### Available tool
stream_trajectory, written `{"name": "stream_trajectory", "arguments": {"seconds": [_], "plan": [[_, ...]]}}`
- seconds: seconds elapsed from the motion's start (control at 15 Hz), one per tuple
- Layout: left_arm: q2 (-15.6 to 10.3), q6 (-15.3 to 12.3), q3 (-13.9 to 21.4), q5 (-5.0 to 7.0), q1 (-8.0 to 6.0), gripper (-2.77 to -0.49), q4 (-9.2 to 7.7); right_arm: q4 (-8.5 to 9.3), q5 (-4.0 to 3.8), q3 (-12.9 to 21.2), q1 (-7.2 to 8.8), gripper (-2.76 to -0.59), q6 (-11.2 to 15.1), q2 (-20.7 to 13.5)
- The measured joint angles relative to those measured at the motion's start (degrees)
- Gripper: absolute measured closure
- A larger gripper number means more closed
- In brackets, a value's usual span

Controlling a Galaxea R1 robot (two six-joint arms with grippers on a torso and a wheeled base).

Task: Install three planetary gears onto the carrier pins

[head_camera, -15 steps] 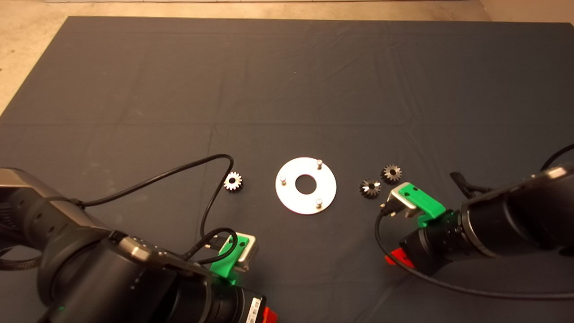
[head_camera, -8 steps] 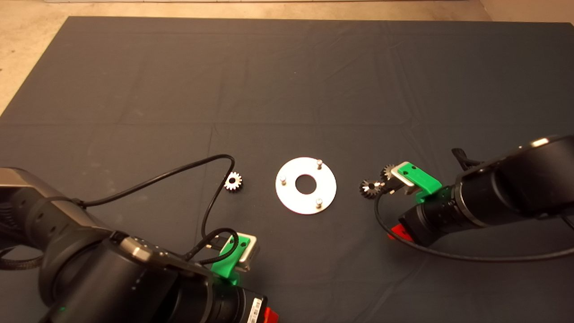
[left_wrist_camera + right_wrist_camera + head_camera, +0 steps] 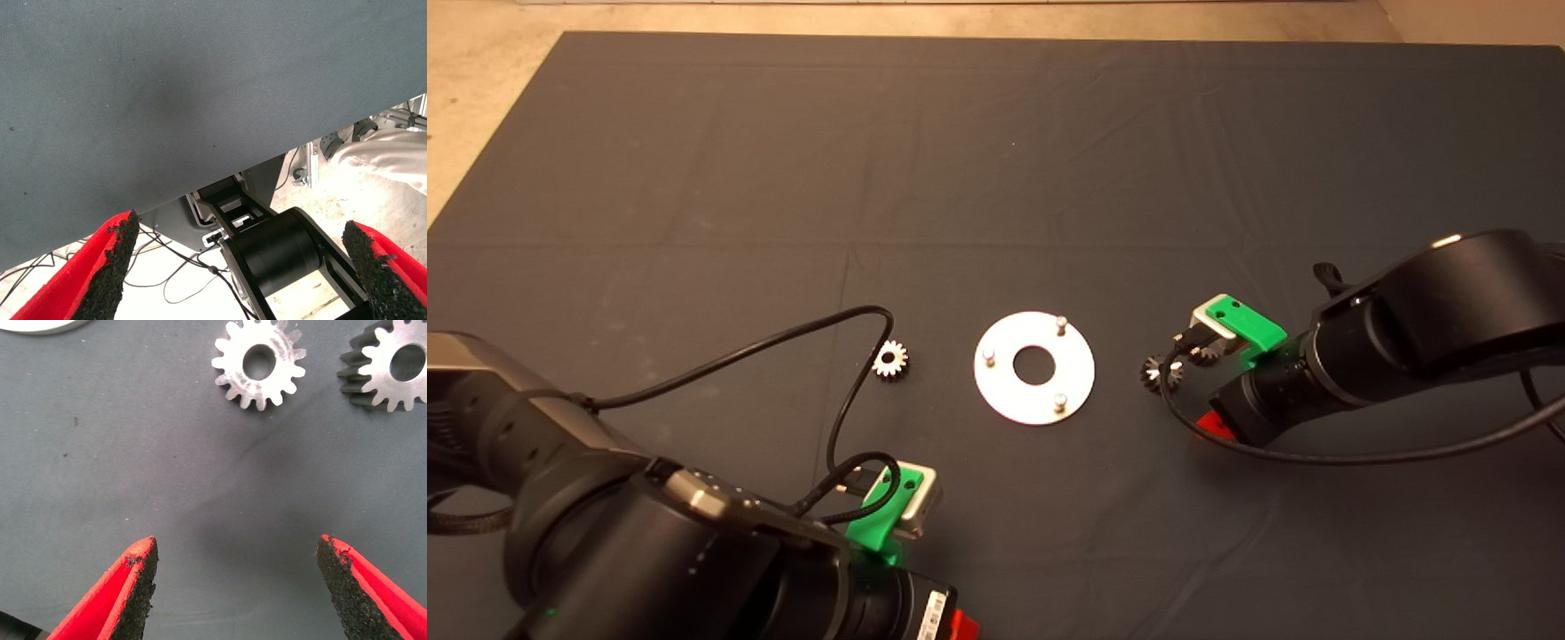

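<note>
Right green gripper [image 3: 237, 587] with red fingers: jaws wide, holding nothing, poised over the dark grey mat [image 3: 996, 160] on the worktop, near two small silver-grey toothed planetary gears [image 3: 259, 364] lying flat side by side right of the flat shiny silver disc [image 3: 1034, 367]. Third gear [image 3: 890, 359] lies left of the disc. Three short silver carrier pins [image 3: 1060, 325] stand bare. Left green gripper [image 3: 243, 267]: parked at lower left, jaws wide, empty.

No readable text anywhere (label too blurred).
</note>
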Motion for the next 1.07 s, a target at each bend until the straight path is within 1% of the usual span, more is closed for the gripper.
{"name": "stream_trajectory", "arguments": {"seconds": [0.2, 0.33, 0.47, 0.67, 0.87, 1.07], "plan": [[0.00, 0.00, 0.00, 0.00, 0.00, -2.17, 0.00, -0.06, 0.00, -1.37, 0.00, -1.76, -0.49, 1.59], [0.00, 0.01, 0.00, 0.00, 0.00, -2.17, 0.00, -0.22, 0.20, -1.95, 0.00, -1.76, -0.66, 2.56], [0.00, 0.00, 0.00, 0.02, 0.00, -2.17, 0.00, -0.28, 0.17, -2.47, 0.00, -1.76, -0.90, 2.67], [0.02, 0.00, 0.00, 0.00, 0.00, -2.17, 0.00, -0.46, 0.17, -3.21, 0.00, -1.91, -1.08, 2.70], [0.05, 0.00, 0.00, 0.00, 0.00, -2.17, 0.00, -0.69, 0.16, -3.77, 0.00, -1.91, -1.25, 2.87], [0.15, 0.00, 0.00, 0.00, -0.02, -2.17, 0.00, -1.29, 0.17, -5.06, -0.02, -1.91, -1.71, 3.00]]}}
